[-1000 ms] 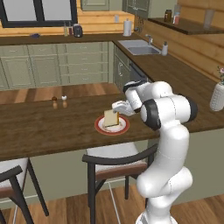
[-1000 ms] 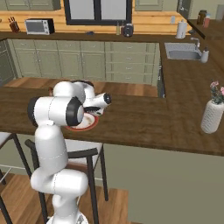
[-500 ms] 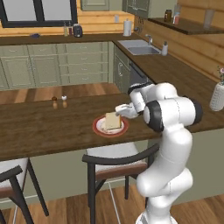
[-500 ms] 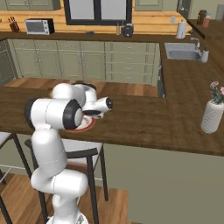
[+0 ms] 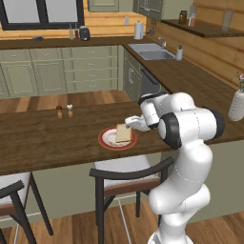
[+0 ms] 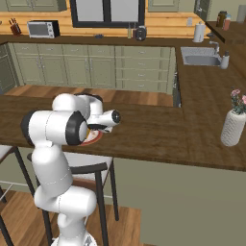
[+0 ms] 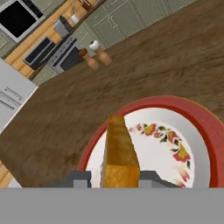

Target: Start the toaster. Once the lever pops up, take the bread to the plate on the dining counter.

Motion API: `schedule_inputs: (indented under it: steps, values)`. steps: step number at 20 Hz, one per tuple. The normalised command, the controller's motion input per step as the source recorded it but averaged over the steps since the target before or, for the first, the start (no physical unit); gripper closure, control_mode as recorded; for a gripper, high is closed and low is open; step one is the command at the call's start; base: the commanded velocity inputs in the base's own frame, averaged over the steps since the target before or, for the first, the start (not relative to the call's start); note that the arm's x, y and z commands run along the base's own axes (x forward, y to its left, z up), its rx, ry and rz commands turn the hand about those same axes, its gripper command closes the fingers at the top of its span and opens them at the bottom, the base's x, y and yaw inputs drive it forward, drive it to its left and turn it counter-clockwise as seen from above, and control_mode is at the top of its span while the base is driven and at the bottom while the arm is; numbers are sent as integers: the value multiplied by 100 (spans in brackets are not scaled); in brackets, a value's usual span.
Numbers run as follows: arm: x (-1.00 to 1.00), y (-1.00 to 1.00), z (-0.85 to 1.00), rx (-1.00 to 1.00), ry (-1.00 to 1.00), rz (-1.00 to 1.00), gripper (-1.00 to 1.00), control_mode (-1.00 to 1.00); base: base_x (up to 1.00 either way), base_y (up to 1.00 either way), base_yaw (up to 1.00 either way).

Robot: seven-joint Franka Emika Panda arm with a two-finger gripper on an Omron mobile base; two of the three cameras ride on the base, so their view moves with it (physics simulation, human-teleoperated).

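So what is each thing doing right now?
bread: standing on edge on the plate, between the gripper's fingers.
plate: flat on the dining counter, under the bread.
dining counter: holds the plate and two small shakers, both upright.
gripper: fingers either side of the bread; grip unclear.

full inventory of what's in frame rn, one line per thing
bread: 1, golden-brown, standing on edge on the plate, between the claw's fingers
plate: 1, red rim, pale floral centre, on the dining counter
dining counter: 1, dark brown wood
salt and pepper shakers: 2, brown and white, far side of the counter
flower vase: 1, white, counter's right end
chairs: 2, dark frames, below the plate and at the left edge
microwave: 1, silver, back worktop
sink: 1, grey, corner worktop
claw: 1, dark fingers, either side of the bread
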Motion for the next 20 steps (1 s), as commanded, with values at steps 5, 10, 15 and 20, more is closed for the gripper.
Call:
schedule_inputs:
  steps: [5,10,15,20]
  values:
    - [32,0,-5,0,0,-1,-100,-100,0,0,0]
    - [0,-14,0,-3,5,-9,-100,-100,0,0,0]
    - [0,-23,1,-6,25,-16,-100,-100,0,0,0]
    - [-3,-23,25,-2,36,-19,-100,-100,0,0,0]
